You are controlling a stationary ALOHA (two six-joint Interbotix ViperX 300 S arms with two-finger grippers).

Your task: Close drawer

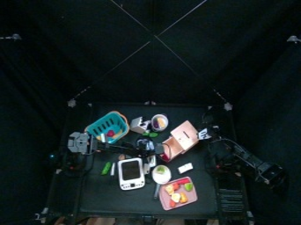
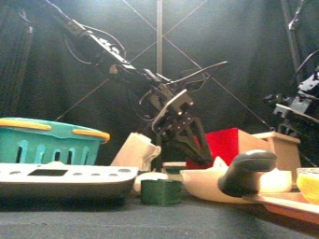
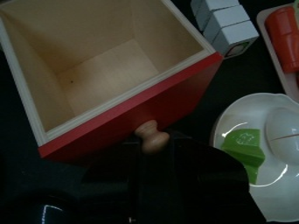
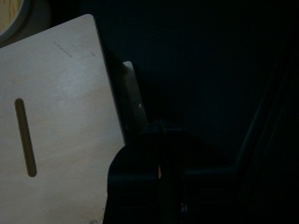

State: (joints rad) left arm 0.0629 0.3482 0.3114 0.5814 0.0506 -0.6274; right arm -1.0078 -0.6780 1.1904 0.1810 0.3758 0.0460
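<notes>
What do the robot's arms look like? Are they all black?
Mostly, yes. In the front view the left arm is a thin black rod with chunky black joints and dark cables looping beside it. Its tool is black too, with shiny edges catching the light. The right arm is a dark, blocky shape at the edge, with some paler bits. I see a white tag with dark lettering on the right one in the top view.

In the front view the left pincer's jaws are in sight, and the drawer (image 3: 111, 74) is not cut off at the edge.
</notes>
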